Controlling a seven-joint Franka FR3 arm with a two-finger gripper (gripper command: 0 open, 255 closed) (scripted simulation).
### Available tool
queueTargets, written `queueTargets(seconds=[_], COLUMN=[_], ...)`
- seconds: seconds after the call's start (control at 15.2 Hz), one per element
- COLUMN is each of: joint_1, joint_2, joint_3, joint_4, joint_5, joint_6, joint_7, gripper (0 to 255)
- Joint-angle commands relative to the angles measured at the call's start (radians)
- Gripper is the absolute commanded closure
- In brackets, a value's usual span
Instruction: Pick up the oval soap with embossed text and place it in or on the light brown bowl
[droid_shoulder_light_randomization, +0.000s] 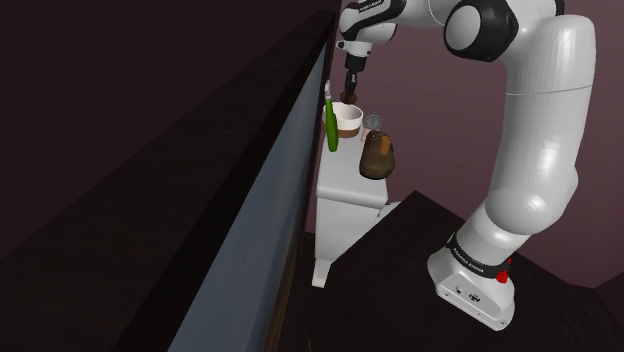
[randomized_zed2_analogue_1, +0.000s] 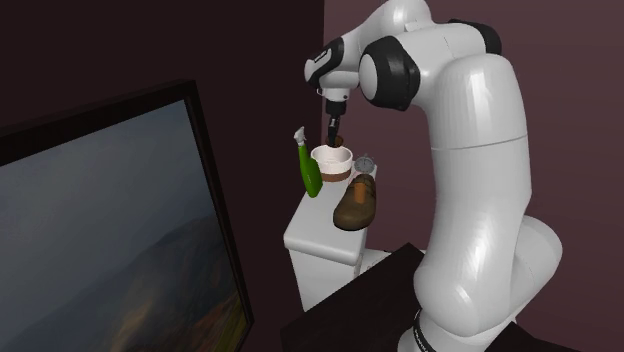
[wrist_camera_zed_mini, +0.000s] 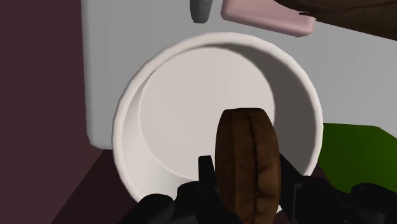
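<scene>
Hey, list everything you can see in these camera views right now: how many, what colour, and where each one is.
oval soap: one, brown, clasped between the gripper's fingers over the bowl's opening
bowl: one, white with a brown base, on the stand, under the gripper
spray bottle: one, green with a pale nozzle, beside the bowl on the second exterior view's left
shoe: one, brown, on the stand, nearer the second exterior camera than the bowl
small round object: one, grey, beside the bowl, behind the shoe; I cannot tell what it is
stand: one, white, carrying all of these
framed landscape picture: one, dark frame, second exterior view's left
arm: one, white with dark joints, reaching over the stand
gripper: one, black, shut on the soap
</scene>
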Motion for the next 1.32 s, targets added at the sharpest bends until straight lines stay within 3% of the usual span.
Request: queueTargets(seconds=[0.0,0.26,0.79,0.86,1.25], joint_1=[0.000,-0.001,-0.001,-0.001,-0.001], joint_2=[0.008,0.028,0.028,0.028,0.017], joint_3=[0.002,0.006,0.006,0.006,0.003], joint_4=[-0.015,-0.045,-0.045,-0.045,-0.027], joint_5=[0.004,0.012,0.012,0.012,0.007], joint_6=[0.023,0.072,0.072,0.072,0.044], joint_7=[-0.003,-0.011,-0.011,-0.011,-0.008], gripper=[255,255,255,0,0])
